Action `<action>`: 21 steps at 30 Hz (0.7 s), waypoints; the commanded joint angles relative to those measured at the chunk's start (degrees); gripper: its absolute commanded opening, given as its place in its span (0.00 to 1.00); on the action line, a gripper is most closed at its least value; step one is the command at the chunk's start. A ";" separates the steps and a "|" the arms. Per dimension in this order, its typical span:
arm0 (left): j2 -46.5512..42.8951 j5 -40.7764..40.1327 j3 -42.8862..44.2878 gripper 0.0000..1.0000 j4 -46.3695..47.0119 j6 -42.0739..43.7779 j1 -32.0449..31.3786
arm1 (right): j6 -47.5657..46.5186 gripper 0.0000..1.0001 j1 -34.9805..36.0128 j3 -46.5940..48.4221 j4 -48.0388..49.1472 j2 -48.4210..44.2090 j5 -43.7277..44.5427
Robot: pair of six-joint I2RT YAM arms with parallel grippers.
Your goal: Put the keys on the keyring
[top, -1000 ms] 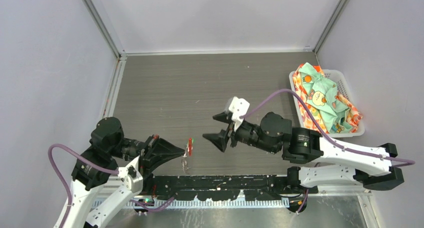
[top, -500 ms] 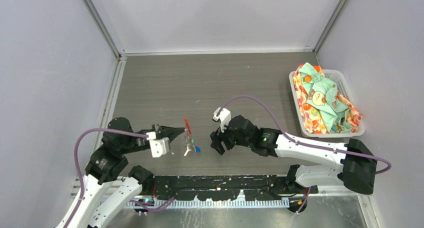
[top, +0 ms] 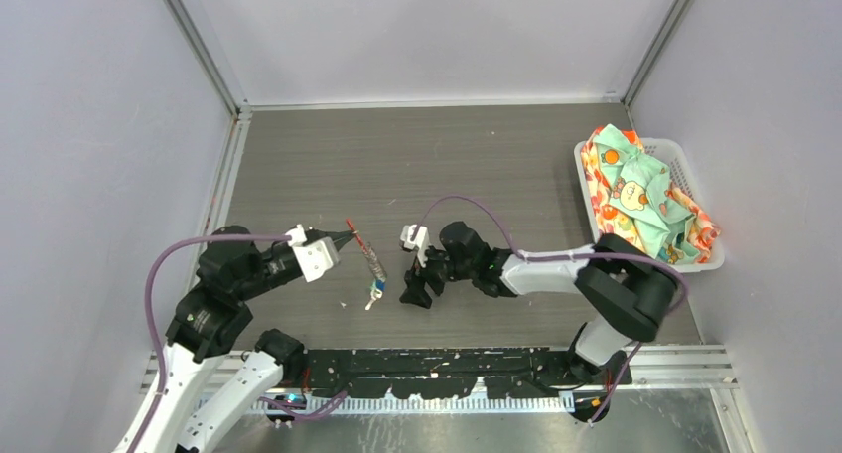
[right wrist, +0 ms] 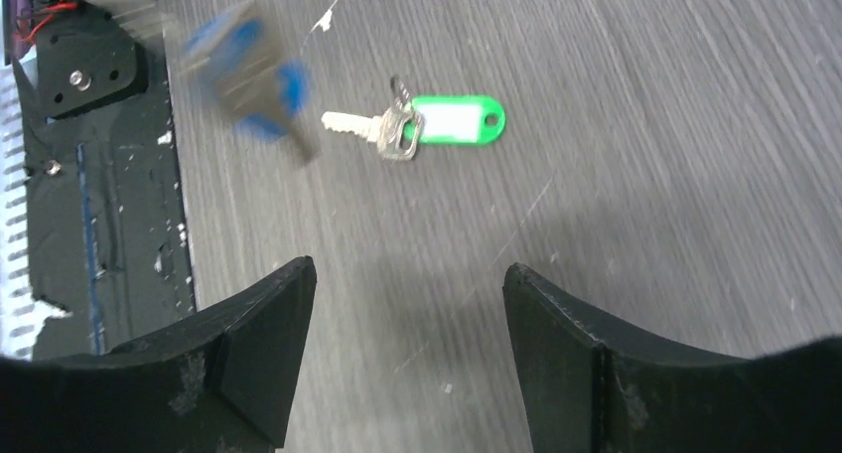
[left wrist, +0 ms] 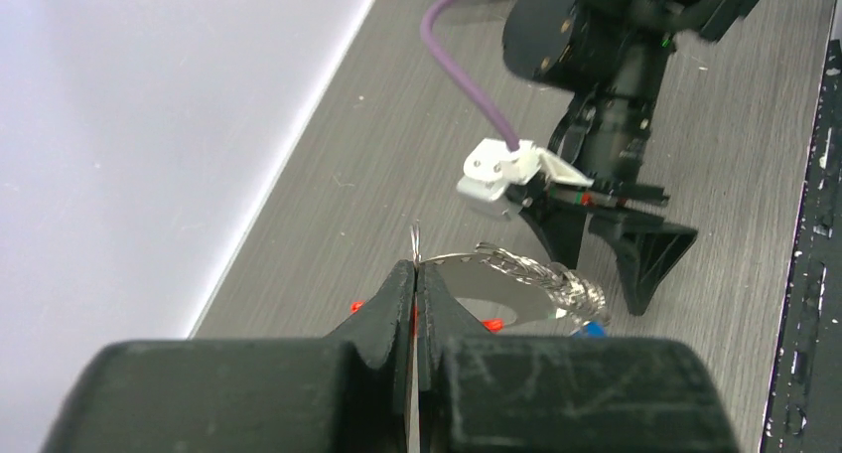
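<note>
keyring: short silvery-grey linked chain with a small red oval loop (top: pixel 369 257) hung off the table from the left gripper, running diagonally down toward the right gripper
red loop end: sat at the left gripper's fingertips, partly hidden by them in the left wrist view
blue-headed key: small metal key with a blue plastic head (right wrist: pixel 246 73) dangled at the chain's low end, blurred in the right wrist view
green-tagged key: silver blade with a green plastic tag (right wrist: pixel 437 123) lay flat on the table, near the blue-headed key
left gripper (left wrist: pixel 415 274): black fingers pressed together, pinching the keyring
right gripper (right wrist: pixel 407 304): fingers spread wide with nothing between them, low over the table, just beside the chain's low end
table (top: pixel 447 155): dark grey wood-grain top
basket: white plastic lattice basket (top: pixel 667 155) at the far right edge, well apart from both grippers
cloth: orange and mint patterned cloth (top: pixel 640 195) bundled inside the basket
</note>
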 commanded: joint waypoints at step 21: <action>-5.50 6.82 15.09 0.00 -11.21 -1.66 0.19 | -8.68 0.59 0.20 20.90 5.53 21.63 -16.36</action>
